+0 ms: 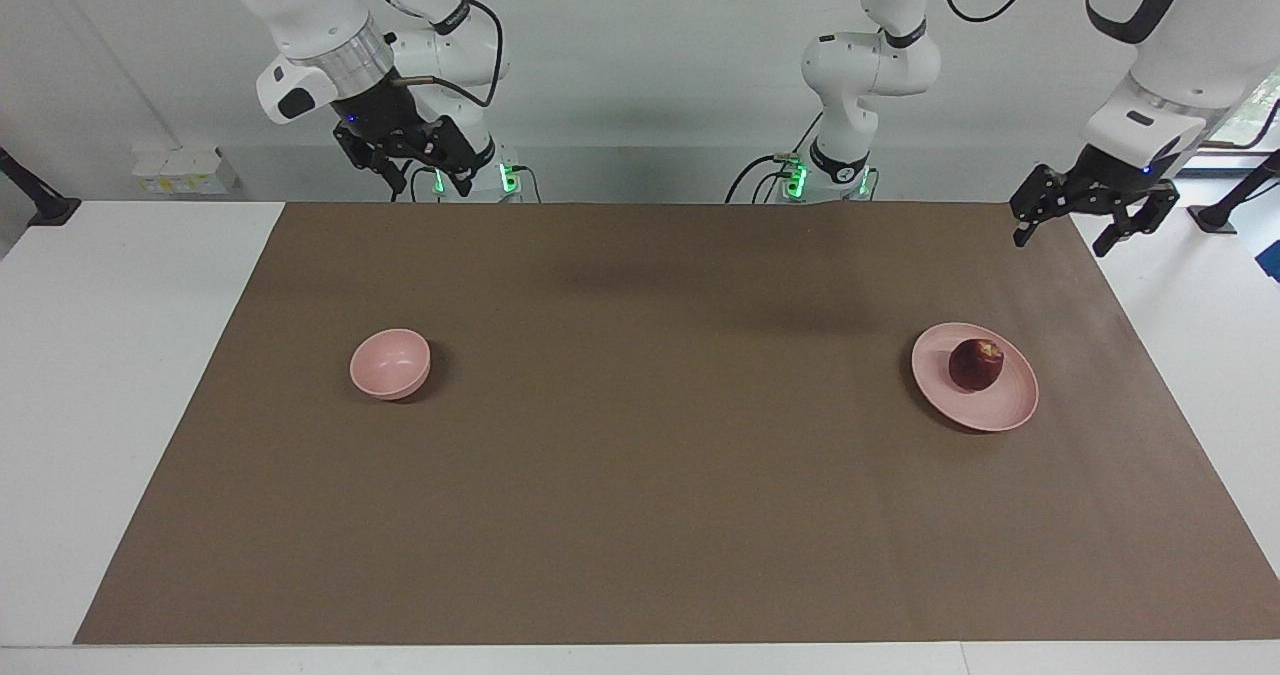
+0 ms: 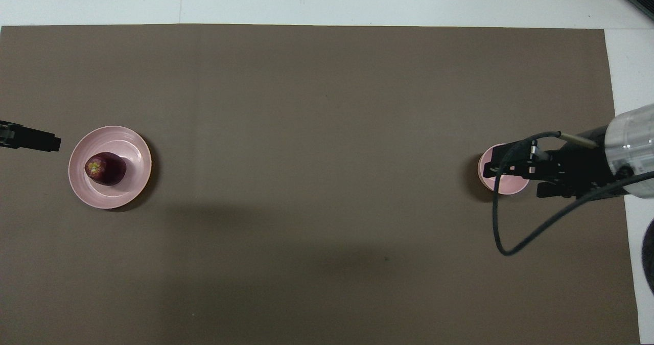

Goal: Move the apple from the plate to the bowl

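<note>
The dark red apple (image 1: 976,365) sits on the flat pink plate (image 1: 1012,397) toward the left arm's end of the table. It also shows in the overhead view (image 2: 105,168) on the plate (image 2: 134,151). The deep pink bowl (image 1: 390,363) stands empty toward the right arm's end. My left gripper (image 1: 1065,238) is open and empty, raised over the mat's edge beside the plate; only its tip (image 2: 48,141) shows overhead. My right gripper (image 1: 430,187) is open and empty, held high. Overhead, the right gripper (image 2: 506,174) partly covers the bowl (image 2: 506,186) without touching it.
A brown mat (image 1: 640,455) covers most of the white table (image 1: 100,355). A black cable (image 2: 498,232) loops down from the right arm's wrist. Small white boxes (image 1: 180,170) stand off the table near the right arm's base.
</note>
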Robot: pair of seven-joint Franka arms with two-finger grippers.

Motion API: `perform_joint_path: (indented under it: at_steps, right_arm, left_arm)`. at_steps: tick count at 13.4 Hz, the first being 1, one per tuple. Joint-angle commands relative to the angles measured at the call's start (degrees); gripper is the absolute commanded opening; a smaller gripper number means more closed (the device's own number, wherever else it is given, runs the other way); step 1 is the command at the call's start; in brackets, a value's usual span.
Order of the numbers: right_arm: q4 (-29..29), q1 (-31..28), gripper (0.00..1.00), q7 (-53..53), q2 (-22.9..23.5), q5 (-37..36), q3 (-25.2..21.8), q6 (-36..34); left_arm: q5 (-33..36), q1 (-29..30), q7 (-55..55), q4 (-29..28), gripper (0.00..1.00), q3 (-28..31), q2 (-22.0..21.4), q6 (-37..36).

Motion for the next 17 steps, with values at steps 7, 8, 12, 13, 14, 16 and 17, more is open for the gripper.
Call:
perform_joint_path:
  at_steps: [7,8,12,13,14,16,17]
  right_arm:
    - [-9.7,6.3,1.0,25.6,1.4,21.1,0.1,11.4]
    - [-10.7,6.8,1.0,29.3,1.8,23.8,0.1,14.4]
    - [-11.4,9.5,1.0,42.0,7.6,35.6,0.1,23.4]
    - [-11.6,10.3,1.0,44.6,8.3,38.0,0.1,25.7]
    - [-11.9,10.7,1.0,46.1,9.3,41.2,0.1,27.9]
    - [-12.2,11.8,1.0,46.3,10.3,44.3,0.1,30.8]
    - [-12.4,11.9,1.0,46.3,10.2,44.3,0.1,31.1]
  left_arm:
    - [0.1,3.4,4.2,-20.4,1.0,0.5,3.5,25.0]
    - [0.1,3.6,4.8,-22.0,1.0,0.4,4.3,29.0]
    - [0.0,3.6,4.6,-23.9,1.0,0.4,9.0,36.3]
    - [0.0,3.6,4.6,-24.7,1.0,0.4,8.7,36.4]
    - [0.0,3.6,4.6,-25.7,1.0,0.4,8.4,36.4]
    - [0.0,3.6,4.8,-25.6,0.4,0.4,8.4,35.5]
    - [0.0,3.5,4.9,-25.4,0.14,0.4,8.4,35.5]
